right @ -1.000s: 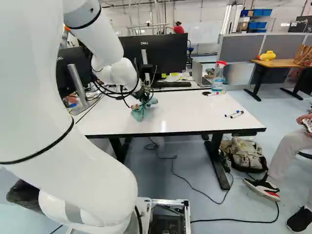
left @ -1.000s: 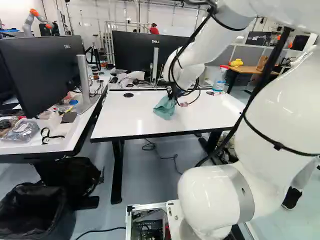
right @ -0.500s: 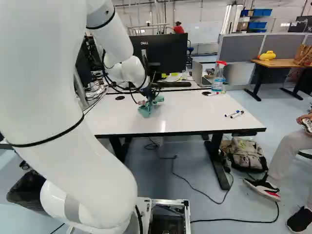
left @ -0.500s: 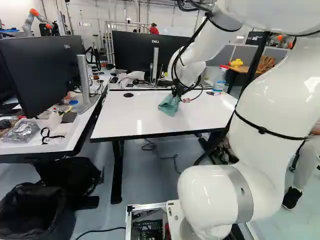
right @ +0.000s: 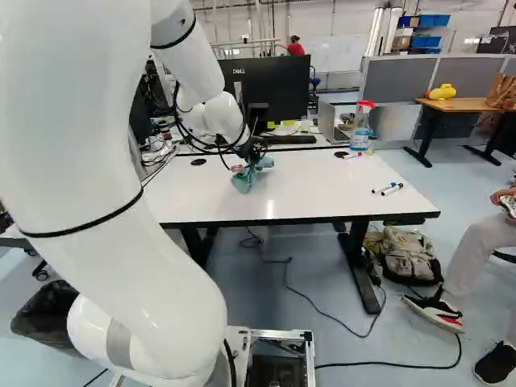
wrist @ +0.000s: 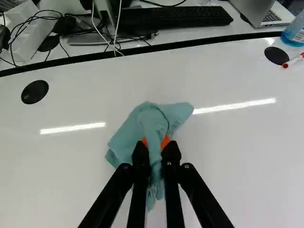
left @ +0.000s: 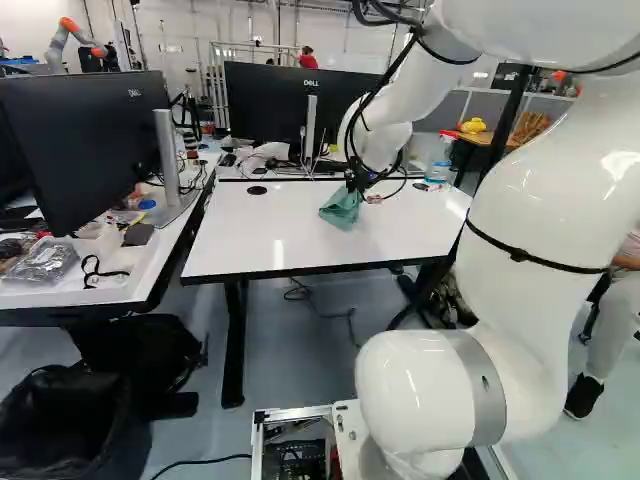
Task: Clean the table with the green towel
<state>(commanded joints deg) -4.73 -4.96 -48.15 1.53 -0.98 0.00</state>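
Note:
In the left base view my gripper [left: 356, 182] points down over the white table [left: 290, 240]. Bunched between both orange pads in the wrist view is the green towel [wrist: 153, 128], and the gripper [wrist: 156, 146] is shut on it. Folds of the towel spread ahead of and beside the fingers, and a tail hangs down between them. The towel [right: 243, 179] appears to touch the tabletop, left of the middle in the right base view.
A spray bottle [right: 362, 127] and a red marker [right: 352, 155] are at the table's far right. Two more markers [right: 389, 189] lie near its right edge. Behind stand a monitor [left: 290, 105], a keyboard [wrist: 175, 17] and a laptop [wrist: 261, 12]. Another robot [left: 66, 42] stands far back.
The arm has swung rightward over the table, carrying the towel with it, mostly in the first half second and only slightly since. The base has not moved.

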